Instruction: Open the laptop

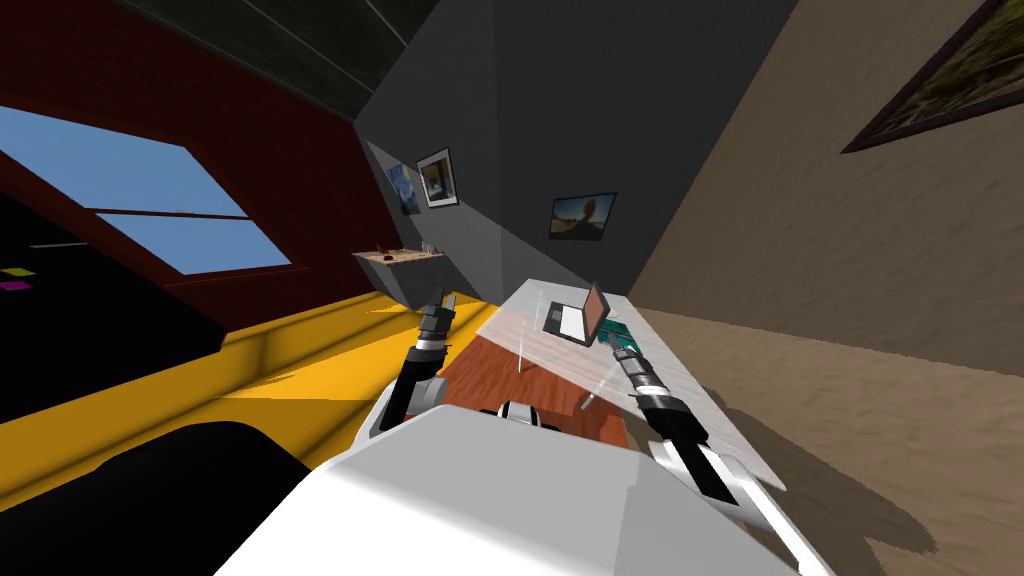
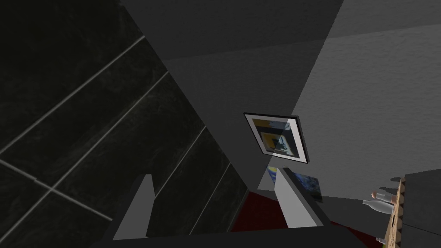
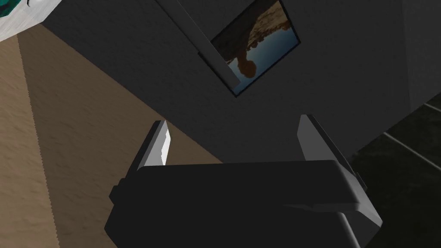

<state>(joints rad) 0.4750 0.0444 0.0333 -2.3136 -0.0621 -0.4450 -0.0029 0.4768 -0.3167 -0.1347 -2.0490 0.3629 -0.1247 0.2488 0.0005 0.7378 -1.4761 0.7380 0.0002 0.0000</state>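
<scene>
The laptop (image 1: 572,321) sits on the far part of the long table (image 1: 560,375). Its dark base with a pale keyboard lies flat and its lid (image 1: 597,309) stands raised, the inner face brownish-orange. My right gripper (image 1: 616,346) hovers over the table just near-right of the laptop, beside a teal object (image 1: 618,331). In the right wrist view that gripper (image 3: 234,142) is open with nothing between its fingers, pointing up at a dark wall, with a thin grey bar (image 3: 202,43) ahead. My left gripper (image 1: 446,299) is raised left of the table, open and empty (image 2: 215,202).
The table runs along a tan wall (image 1: 850,260) on the right. A small cabinet (image 1: 398,257) with bottles (image 2: 381,202) on top stands by the dark wall to the far left. Yellow floor (image 1: 300,360) lies left of the table. The teal object's corner (image 3: 13,6) shows by the right hand.
</scene>
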